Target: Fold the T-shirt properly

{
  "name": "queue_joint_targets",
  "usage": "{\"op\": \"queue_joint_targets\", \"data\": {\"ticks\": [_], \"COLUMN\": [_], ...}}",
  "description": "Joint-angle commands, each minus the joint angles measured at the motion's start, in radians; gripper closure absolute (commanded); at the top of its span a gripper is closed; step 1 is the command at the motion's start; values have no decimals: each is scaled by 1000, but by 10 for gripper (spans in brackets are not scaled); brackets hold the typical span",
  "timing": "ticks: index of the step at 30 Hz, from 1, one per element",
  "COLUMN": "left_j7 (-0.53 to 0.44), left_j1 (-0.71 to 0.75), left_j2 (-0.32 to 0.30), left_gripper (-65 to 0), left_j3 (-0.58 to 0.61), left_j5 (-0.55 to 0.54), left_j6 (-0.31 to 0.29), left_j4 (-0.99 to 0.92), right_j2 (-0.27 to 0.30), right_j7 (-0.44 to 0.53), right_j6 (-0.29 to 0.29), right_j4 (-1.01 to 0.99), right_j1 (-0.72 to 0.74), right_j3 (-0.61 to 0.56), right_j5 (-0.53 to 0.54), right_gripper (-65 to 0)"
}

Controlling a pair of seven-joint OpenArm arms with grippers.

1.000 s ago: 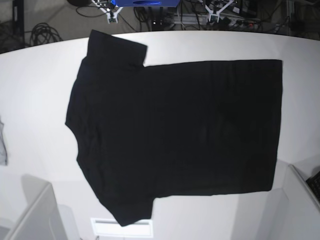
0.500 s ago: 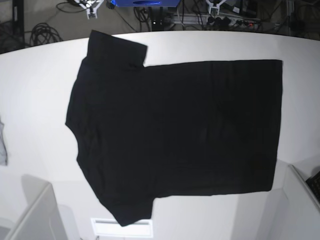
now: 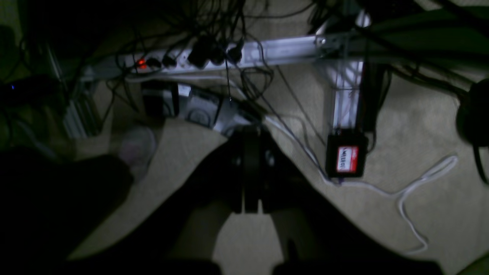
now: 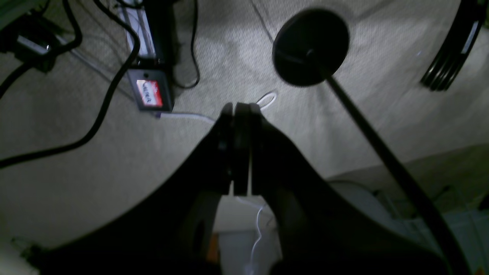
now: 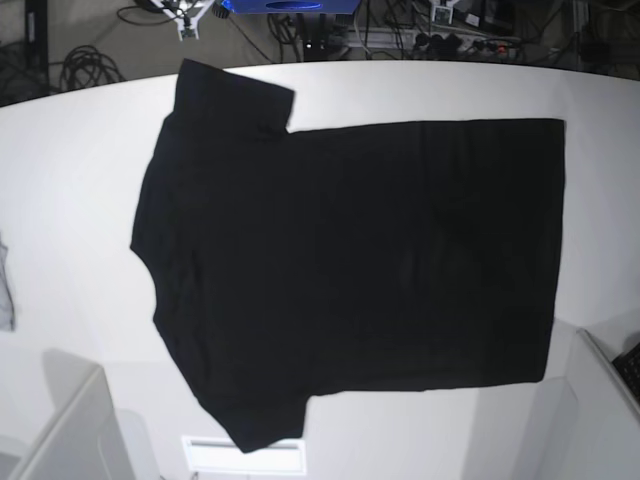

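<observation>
T-shirt (image 5: 350, 270) lies flat, plain black side up, mid-table (image 5: 70, 190); sleeves left, hem right. White margin open left, narrow right. Right gripper (image 4: 240, 109) and left gripper (image 3: 248, 131): jaws pressed together, empty, over floor.

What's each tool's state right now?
Left tool: shut, holding nothing, over the floor.
Right tool: shut, holding nothing, over the floor.

The left gripper (image 3: 246, 170) hangs with its dark fingers pressed flat together, no gap between the pads, nothing held. The right gripper (image 4: 238, 149) is likewise closed tight and empty, fingers meeting along a thin seam. In the base view only small white parts show at the far edge.
</observation>
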Motion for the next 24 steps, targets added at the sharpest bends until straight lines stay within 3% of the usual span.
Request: {"op": "queue_joint_targets", "data": {"ticks": [1,5,9,17,24], "left_j7": [-20,-32,-32,-26,-32], "left_j1": [31,77,172,453,600], "left_j2": [-12,-18,-27,-87,-116], "left_gripper": [0,0,0,0,0], "left_j3": [6,8,-1,-6,-142], "left_j5": [2,6,-1,-8,-185], "left_j6": [3,3,3,3,2], "left_j4": [-4,10,154,587,821], "right_j2": [7,7,7,7,-10], "right_j7": [-3,-4,-4,-13,-181], "right_j6": [-4,-4,-4,-1,-1], "right_j4": [25,145,238,476,858], "right_j1": [-34,-126,-203,-376,-535], "right_j3": [4,4,6,216,344], "right_j5": [4,4,4,4,4], "right_gripper": [0,0,0,0,0]}}
